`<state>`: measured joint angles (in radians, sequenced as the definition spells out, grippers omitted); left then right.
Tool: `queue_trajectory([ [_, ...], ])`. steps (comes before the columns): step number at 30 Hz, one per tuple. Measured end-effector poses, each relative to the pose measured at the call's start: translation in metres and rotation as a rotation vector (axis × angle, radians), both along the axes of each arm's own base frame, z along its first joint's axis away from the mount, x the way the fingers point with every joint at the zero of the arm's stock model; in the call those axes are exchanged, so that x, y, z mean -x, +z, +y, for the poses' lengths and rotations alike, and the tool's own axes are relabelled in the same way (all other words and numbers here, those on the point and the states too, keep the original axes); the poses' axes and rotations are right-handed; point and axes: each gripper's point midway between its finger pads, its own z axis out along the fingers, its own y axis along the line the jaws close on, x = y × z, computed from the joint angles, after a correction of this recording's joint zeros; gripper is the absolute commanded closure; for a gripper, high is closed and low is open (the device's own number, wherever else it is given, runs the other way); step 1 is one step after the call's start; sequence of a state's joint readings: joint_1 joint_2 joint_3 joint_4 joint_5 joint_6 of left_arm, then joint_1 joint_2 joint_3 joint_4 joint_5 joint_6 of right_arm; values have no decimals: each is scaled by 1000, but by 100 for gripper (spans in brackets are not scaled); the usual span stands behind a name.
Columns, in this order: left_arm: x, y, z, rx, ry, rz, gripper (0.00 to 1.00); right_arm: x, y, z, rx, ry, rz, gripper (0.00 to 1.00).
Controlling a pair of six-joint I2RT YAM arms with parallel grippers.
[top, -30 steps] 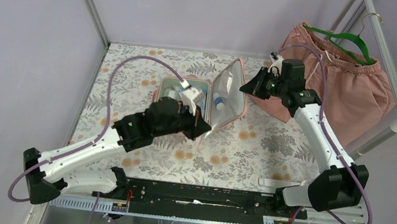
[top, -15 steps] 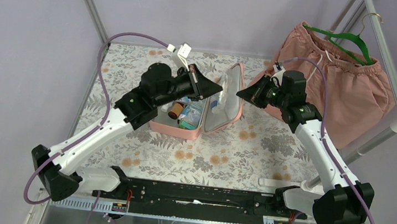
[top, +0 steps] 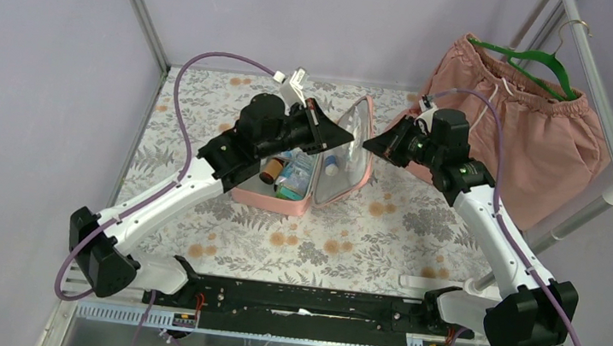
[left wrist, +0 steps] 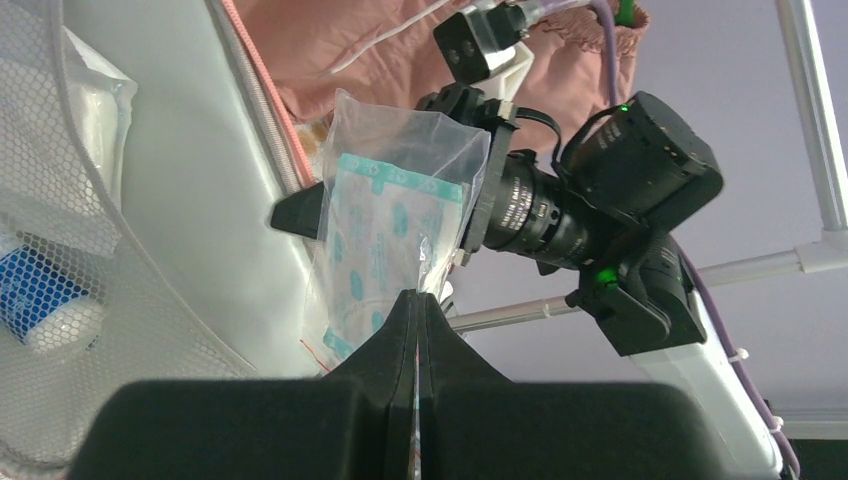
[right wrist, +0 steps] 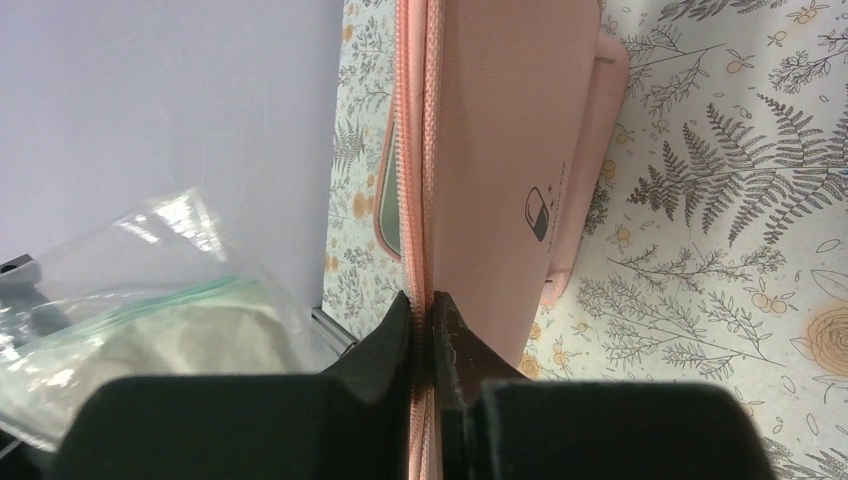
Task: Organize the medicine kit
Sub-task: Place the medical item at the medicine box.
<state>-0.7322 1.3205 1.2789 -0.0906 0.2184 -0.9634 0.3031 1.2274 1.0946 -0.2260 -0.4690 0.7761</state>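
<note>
Mid-sort at the table (top: 418,228): the pink medicine kit (top: 270,201) lies open on the floral cloth between my two arms, its base flat and its lid (right wrist: 500,130) stood upright. My right hand (right wrist: 428,300) is closed tight on the lid's zip edge, just below the small pill logo (right wrist: 538,212), and props the lid up. My left hand (left wrist: 417,300) is pressed shut on the lower edge of a clear zip bag (left wrist: 395,215) of teal-printed dressings and holds it in the air just beside the lid's grey inner face, above the base and touching nothing else.

Part of the job looks done. An amber bottle (top: 271,170) and a blue-and-white packet (top: 294,172) sit in the base, and a blue-labelled bottle (left wrist: 45,300) is tucked behind the lid's mesh pocket (left wrist: 120,250).

What I judge is left: the bag has yet to go in, whether behind the mesh or down into the base I cannot tell, and after that the lid must fold down and the zip run round. How full the base is under my left arm cannot be seen from above.

Pink shorts (top: 539,137) on a green hanger (top: 538,64) hang behind my right arm, well apart from the case and no part of the work.
</note>
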Motion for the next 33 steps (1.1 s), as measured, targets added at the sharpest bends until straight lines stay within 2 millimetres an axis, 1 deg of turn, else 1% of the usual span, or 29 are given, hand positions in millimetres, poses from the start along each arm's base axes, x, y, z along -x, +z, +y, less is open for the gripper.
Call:
queue_trajectory([
  [7,-12,-16,-3,-31,35,25,100,0,0,1,3,0,-2,100],
  [15,-20,-36,-2,-73,67,51,100,1,1,3,4,4,-5,100],
  [20,-21,-52,0,-102,82,79,100,1,2,5,4,6,-9,100],
  [25,-20,-78,4,-142,103,128,100,2,2,6,5,8,-8,100],
  [28,-18,-84,4,-160,112,140,100,3,3,7,5,12,-10,100],
  [33,-11,-91,-4,-190,110,146,100,4,5,9,8,14,-15,100],
])
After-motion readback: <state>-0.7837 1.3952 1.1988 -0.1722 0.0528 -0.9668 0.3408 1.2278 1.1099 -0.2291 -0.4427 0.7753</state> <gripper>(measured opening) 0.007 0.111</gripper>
